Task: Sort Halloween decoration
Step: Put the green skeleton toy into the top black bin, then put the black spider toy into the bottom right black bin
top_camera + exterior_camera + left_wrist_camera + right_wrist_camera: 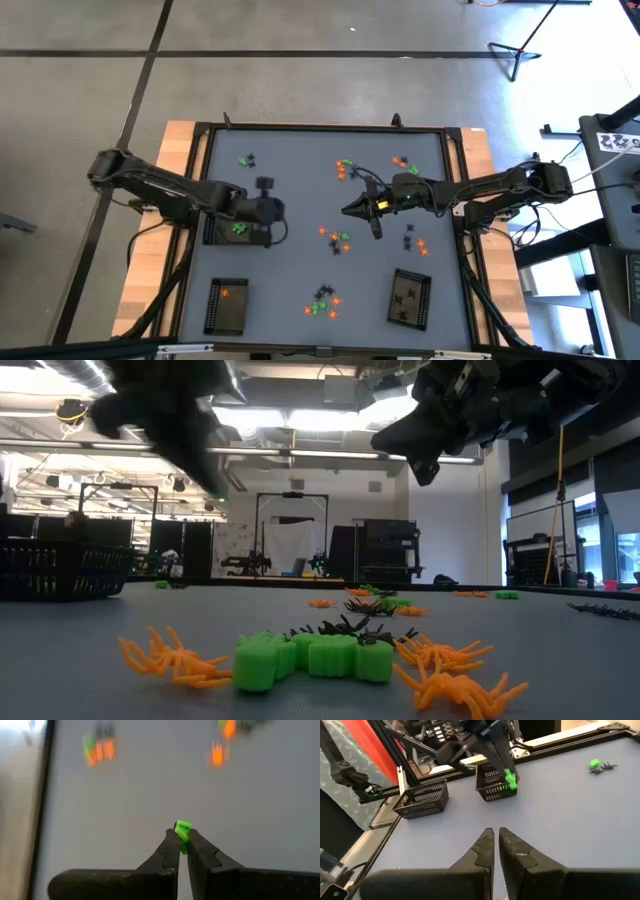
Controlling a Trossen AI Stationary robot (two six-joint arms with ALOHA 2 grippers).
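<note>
The Halloween decoration lies in small clusters of orange, green and black trinkets over the grey table. In the low view, orange spiders and green pieces are nearest. My left gripper is shut on one green trinket. It hangs over the table's left half, beside a black mesh tray. My right gripper is shut and holds nothing. It hovers above the table's middle, pointing toward the left arm. My left gripper pinches the green trinket between the free ends of its two fingers. Part of the trinket sticks out past the tips. The fingers slant down from above. The trinket is lifted clear of the table.
Two more black mesh trays stand near the front edge, one at the left holding an orange piece and one at the right. Trinket clusters lie at the far middle, front middle and far left. A raised frame rims the table.
</note>
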